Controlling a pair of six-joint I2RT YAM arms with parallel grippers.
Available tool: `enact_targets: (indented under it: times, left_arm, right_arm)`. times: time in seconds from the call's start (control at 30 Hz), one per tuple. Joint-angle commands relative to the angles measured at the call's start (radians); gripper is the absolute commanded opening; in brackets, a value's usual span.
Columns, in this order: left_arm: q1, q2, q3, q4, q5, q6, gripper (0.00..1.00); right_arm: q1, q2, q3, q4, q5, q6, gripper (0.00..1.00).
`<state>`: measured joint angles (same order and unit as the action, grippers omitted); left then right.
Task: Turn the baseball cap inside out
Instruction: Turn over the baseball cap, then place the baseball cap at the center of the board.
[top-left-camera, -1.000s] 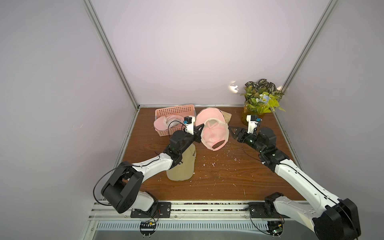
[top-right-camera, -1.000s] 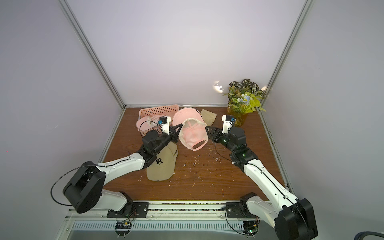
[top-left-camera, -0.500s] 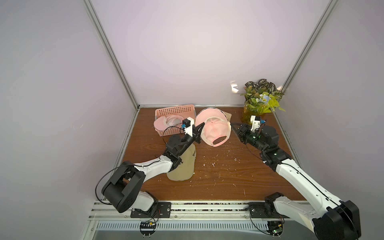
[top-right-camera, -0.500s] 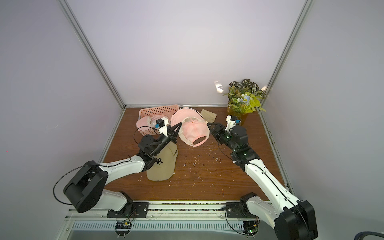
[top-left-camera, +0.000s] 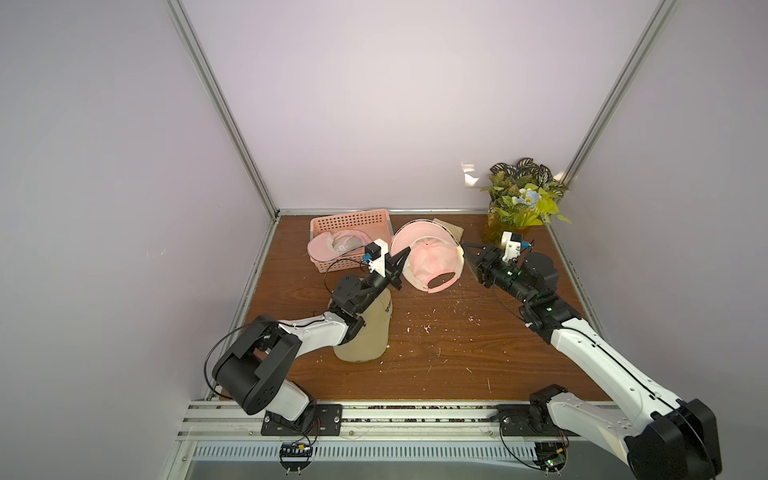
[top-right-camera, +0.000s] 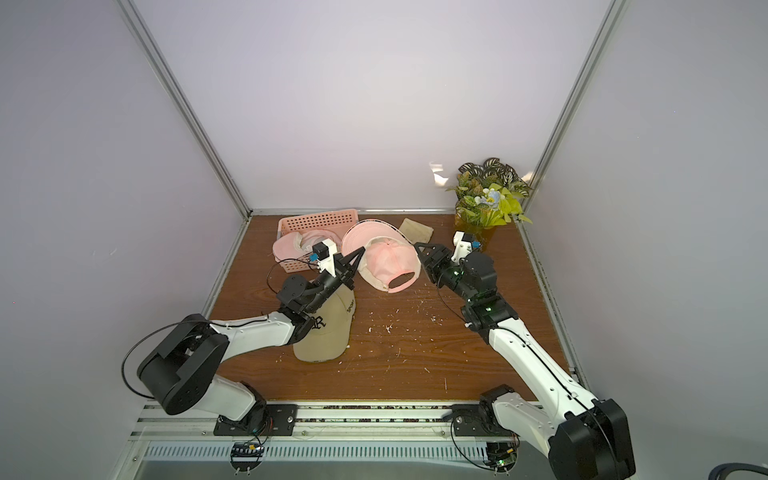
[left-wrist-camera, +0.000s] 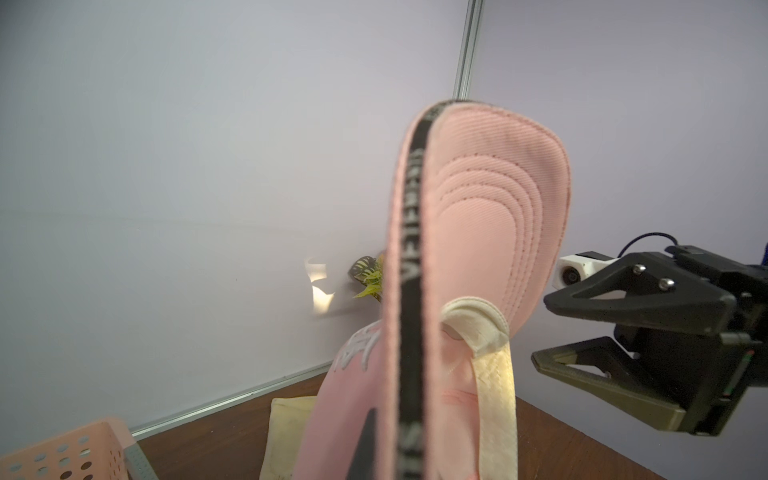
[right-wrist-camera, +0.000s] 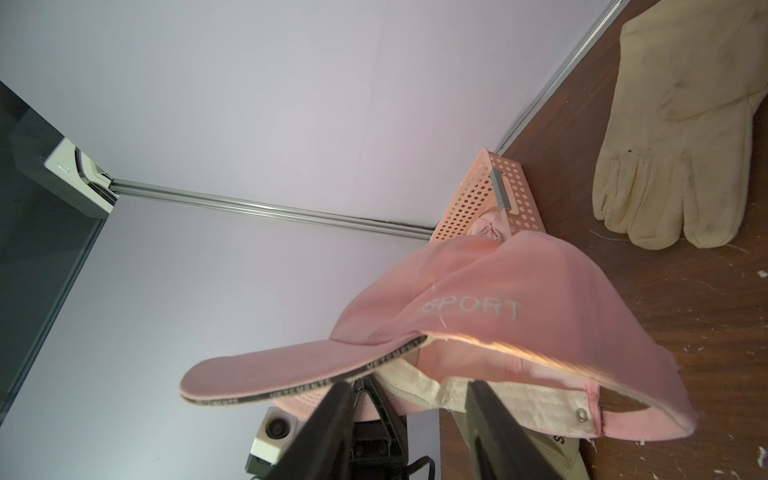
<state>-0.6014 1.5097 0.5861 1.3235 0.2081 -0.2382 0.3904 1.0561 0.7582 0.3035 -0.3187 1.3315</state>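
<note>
At back, basket (top-left-camera: 349, 217) holds pink hat (top-left-camera: 328, 246) | left hand (top-left-camera: 405, 254) clamps baseball cap (top-left-camera: 436, 262) | right hand (top-left-camera: 468, 255) parted, empty

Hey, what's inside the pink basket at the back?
A pink cap lies in the pink basket, pale lining showing. The cap covers most of the basket floor, and the left arm hides the near corner, so anything beneath cannot be seen.

Baseball cap (top-left-camera: 434, 266) between basket (top-left-camera: 349, 216) on left and plant (top-left-camera: 521, 199) on right, glove (top-right-camera: 417, 231) behind
</note>
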Motion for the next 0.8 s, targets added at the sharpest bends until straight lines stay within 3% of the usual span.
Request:
enact_targets:
  times: [0.0, 0.37, 0.77]
  left_arm:
    - [-0.003, 0.015, -0.006, 0.143, 0.038, 0.011, 0.00]
    - [-0.046, 0.040, -0.002, 0.156, 0.062, 0.036, 0.00]
    - [-0.069, 0.065, 0.047, 0.085, 0.061, 0.068, 0.00]
  right_arm:
    - [-0.003, -0.008, -0.009, 0.060, 0.030, 0.026, 0.50]
    - [-0.003, 0.047, -0.015, 0.113, 0.038, 0.048, 0.50]
    - [0.007, 0.119, 0.021, 0.129, -0.042, 0.012, 0.42]
